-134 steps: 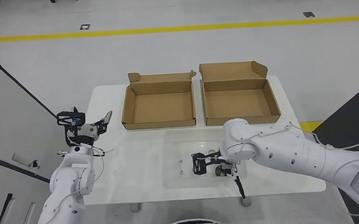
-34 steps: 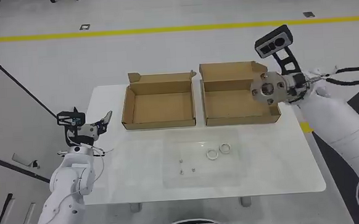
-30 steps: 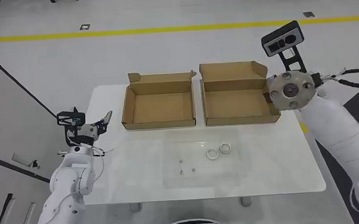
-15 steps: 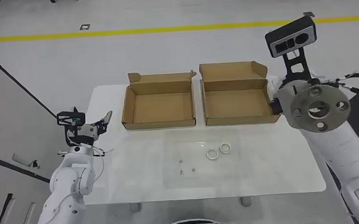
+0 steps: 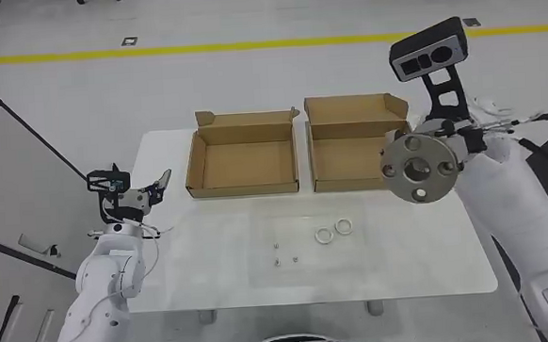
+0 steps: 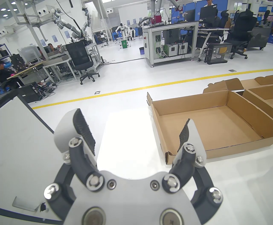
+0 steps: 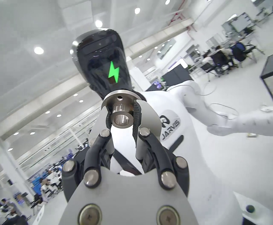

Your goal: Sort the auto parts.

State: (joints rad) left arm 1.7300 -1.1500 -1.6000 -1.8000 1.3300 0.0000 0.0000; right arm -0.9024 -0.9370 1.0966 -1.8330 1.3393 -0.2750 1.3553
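Note:
My right gripper (image 7: 122, 116) is shut on the short neck of a round metal flange hub (image 7: 118, 98), held high above the table. From above, the hub (image 5: 418, 169) is a grey disc with several holes, hanging over the front right corner of the right cardboard box (image 5: 322, 159). The left cardboard box (image 5: 193, 165) stands beside it. Two metal rings (image 5: 324, 235) (image 5: 343, 227) and a few small screws (image 5: 277, 247) lie on a clear tray (image 5: 309, 275). My left gripper (image 5: 152, 188) (image 6: 132, 125) stands open, nothing in it, at the table's left edge.
Both boxes stand open along the table's far edge, with bare bottoms; the left box (image 6: 192, 106) lies just to the right of my left gripper. White tabletop (image 5: 194, 251) spreads left and right of the tray. A pale grey panel (image 5: 10, 178) stands left of the table.
The right arm took the hub from the tray and lifted it high at the right; over the last half second it has swung left, over the right box's corner. The left arm has not moved.

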